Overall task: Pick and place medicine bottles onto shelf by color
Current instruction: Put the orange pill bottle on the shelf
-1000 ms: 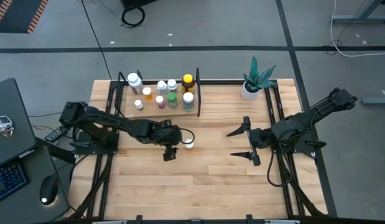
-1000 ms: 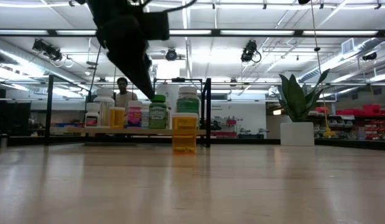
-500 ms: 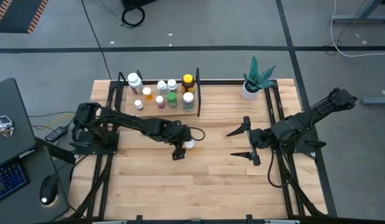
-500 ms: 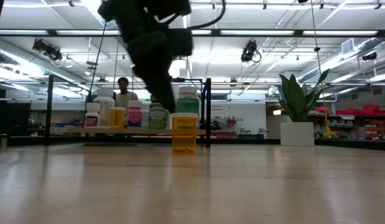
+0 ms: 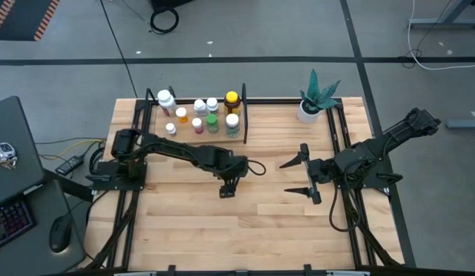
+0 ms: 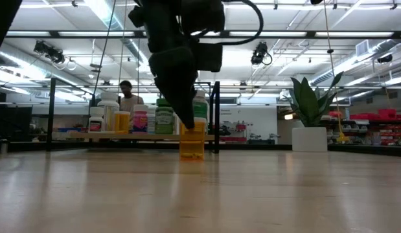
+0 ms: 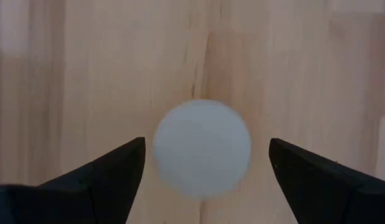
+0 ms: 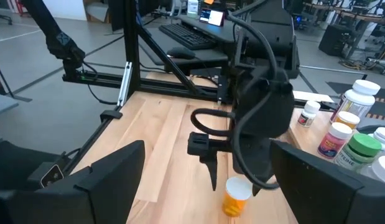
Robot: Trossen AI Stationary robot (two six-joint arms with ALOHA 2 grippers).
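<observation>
An orange bottle with a white cap stands upright on the tabletop near its middle; it shows in the low view [image 6: 192,145] and the right wrist view [image 8: 236,199]. My left gripper [image 5: 230,181] hangs over it, open, fingers pointing down on either side of the cap [image 7: 201,148] with a gap on each side. In the high view the gripper hides the bottle. My right gripper [image 5: 302,176] is open and empty at the right of the table. The shelf [image 5: 188,136] at the far left holds several bottles, among them a green one [image 5: 212,123] and an amber one with a yellow cap [image 5: 231,100].
A white pot with a green plant [image 5: 314,100] stands at the far right. Black frame rods [image 5: 337,138] run along the table's sides. A person [image 6: 127,97] shows in the room behind the shelf. Bare tabletop [image 5: 245,230] lies toward the near edge.
My left gripper has gone toward the table's right edge and somewhat down, from beside the orange bottle to straight over it. The bottle has stayed where it was.
</observation>
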